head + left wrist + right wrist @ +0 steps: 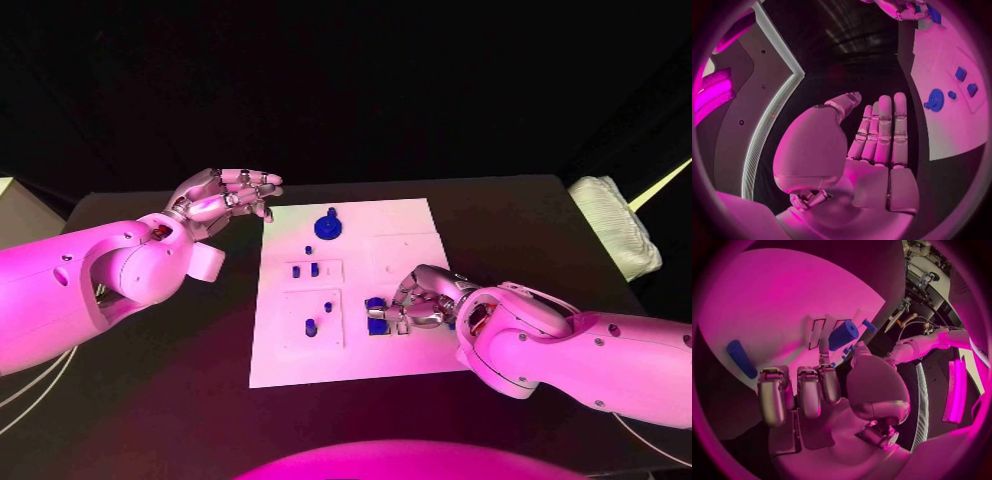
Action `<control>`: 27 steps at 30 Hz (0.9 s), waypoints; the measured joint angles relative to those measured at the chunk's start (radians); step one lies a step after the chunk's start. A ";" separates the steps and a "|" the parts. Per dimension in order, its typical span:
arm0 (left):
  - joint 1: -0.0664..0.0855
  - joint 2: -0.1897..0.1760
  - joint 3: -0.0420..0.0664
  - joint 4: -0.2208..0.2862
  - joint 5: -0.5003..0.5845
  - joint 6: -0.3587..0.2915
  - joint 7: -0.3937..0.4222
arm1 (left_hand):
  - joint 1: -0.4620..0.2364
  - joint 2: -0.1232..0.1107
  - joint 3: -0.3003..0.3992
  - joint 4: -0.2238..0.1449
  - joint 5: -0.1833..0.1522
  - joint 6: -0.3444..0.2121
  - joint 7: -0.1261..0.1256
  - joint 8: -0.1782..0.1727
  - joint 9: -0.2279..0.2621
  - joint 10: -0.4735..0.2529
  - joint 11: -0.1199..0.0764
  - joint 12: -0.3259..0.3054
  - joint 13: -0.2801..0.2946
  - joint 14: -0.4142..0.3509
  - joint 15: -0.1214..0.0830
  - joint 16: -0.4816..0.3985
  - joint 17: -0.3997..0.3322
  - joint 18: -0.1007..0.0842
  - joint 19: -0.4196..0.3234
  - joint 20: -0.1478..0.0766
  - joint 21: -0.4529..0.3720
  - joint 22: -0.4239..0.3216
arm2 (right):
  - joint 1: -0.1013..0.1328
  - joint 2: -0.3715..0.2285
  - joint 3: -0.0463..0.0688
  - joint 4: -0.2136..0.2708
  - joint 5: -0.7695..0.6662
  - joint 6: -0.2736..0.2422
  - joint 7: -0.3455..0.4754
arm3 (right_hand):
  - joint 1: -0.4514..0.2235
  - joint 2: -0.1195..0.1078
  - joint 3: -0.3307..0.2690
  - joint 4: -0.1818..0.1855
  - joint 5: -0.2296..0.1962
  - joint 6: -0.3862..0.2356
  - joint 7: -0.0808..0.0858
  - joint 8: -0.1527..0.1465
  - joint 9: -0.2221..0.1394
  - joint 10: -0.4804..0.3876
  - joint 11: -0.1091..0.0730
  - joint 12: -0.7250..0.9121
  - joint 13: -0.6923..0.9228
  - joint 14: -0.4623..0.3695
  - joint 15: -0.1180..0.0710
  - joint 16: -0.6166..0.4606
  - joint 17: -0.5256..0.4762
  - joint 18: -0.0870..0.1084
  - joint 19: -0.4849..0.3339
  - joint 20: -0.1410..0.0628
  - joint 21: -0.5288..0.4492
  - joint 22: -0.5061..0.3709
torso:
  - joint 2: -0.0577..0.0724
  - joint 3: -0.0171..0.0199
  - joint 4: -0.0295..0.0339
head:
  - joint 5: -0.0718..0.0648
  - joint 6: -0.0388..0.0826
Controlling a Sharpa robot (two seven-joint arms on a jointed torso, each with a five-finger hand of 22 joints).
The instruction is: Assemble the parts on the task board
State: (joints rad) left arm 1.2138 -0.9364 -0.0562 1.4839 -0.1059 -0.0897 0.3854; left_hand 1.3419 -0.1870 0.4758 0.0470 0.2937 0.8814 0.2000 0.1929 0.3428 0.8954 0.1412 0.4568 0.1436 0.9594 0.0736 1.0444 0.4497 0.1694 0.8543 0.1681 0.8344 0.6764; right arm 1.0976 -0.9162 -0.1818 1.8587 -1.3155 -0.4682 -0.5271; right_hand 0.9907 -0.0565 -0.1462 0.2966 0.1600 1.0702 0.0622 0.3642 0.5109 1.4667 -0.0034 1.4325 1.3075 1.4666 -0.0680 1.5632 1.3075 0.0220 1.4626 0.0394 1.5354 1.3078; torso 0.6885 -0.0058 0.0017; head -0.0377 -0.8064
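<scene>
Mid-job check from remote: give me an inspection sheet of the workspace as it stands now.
Surface: black table, task board in the middle.
Job's things: round blue part at the board's far end; small blue parts in its recesses; blue part at the right robot hand.
Clutter: white cloth at the table's right edge.
Robot hands: left robot hand off the board, holding nothing; right robot hand on the board; grip unclear.
Cables: pale cables beneath the left arm.
Surroundings: dark backdrop.

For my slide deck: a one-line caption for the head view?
Right hand at a blue part on the task board; left hand open beside it.
</scene>
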 measured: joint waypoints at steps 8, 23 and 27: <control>0.000 -0.001 0.000 0.000 0.000 0.000 0.000 | 0.000 0.000 -0.003 0.003 0.000 0.000 0.000 0.000 0.001 -0.004 0.004 0.000 0.000 0.000 0.000 0.000 -0.001 0.000 0.000 0.000 0.000 -0.001 | 0.000 -0.013 0.000 0.015 -0.002 -0.002 0.013 | 0.044 0.020 0.003 -0.003 0.023 -0.007 0.000 0.007 0.001 0.000 0.000 0.000 0.000 0.000 0.000 0.000 0.000 0.000 0.000 0.000 0.000 0.000 | 0.000 -0.0004 0.0012 | 0.000 0.001; 0.000 0.000 0.000 -0.001 0.000 0.000 -0.002 | 0.000 0.000 -0.003 0.003 0.000 0.000 0.000 0.000 0.001 -0.004 0.004 0.000 -0.001 0.000 0.000 0.000 -0.001 0.000 0.000 0.000 0.000 -0.001 | 0.000 -0.076 0.000 0.068 0.017 0.004 0.095 | 0.194 0.008 -0.001 -0.007 0.007 -0.007 0.000 0.019 0.001 0.000 0.000 0.000 0.000 0.000 0.000 0.000 0.000 0.000 0.002 -0.002 0.000 0.000 | -0.001 -0.0007 -0.0002 | 0.004 -0.001; 0.000 0.000 0.000 -0.002 0.000 0.000 -0.002 | 0.000 0.000 -0.003 0.003 0.000 0.000 0.000 0.000 0.001 -0.004 0.004 0.000 -0.001 0.000 0.000 0.000 -0.001 0.000 0.000 0.000 0.000 -0.001 | 0.000 -0.077 0.000 0.066 0.020 0.013 0.108 | 0.277 0.011 0.006 -0.013 -0.055 -0.011 -0.004 0.019 -0.002 -0.004 -0.004 0.000 0.000 0.000 0.000 0.000 0.000 0.000 0.004 -0.004 0.000 0.000 | -0.001 -0.0007 -0.0007 | 0.004 0.000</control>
State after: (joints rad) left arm 1.2138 -0.9360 -0.0563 1.4824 -0.1054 -0.0896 0.3833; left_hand 1.3419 -0.1870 0.4731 0.0496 0.2937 0.8814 0.2000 0.1929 0.3434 0.8917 0.1449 0.4567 0.1428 0.9594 0.0736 1.0444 0.4488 0.1695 0.8543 0.1681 0.8345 0.6751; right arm 1.0973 -0.9936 -0.1815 1.9246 -1.2952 -0.4556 -0.4186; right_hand 1.2674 -0.0451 -0.1403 0.2841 0.1053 1.0594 0.0584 0.3832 0.5087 1.4631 -0.0070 1.4325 1.3075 1.4666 -0.0680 1.5632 1.3073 0.0220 1.4663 0.0358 1.5354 1.3075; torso 0.6875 -0.0065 0.0011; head -0.0338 -0.8065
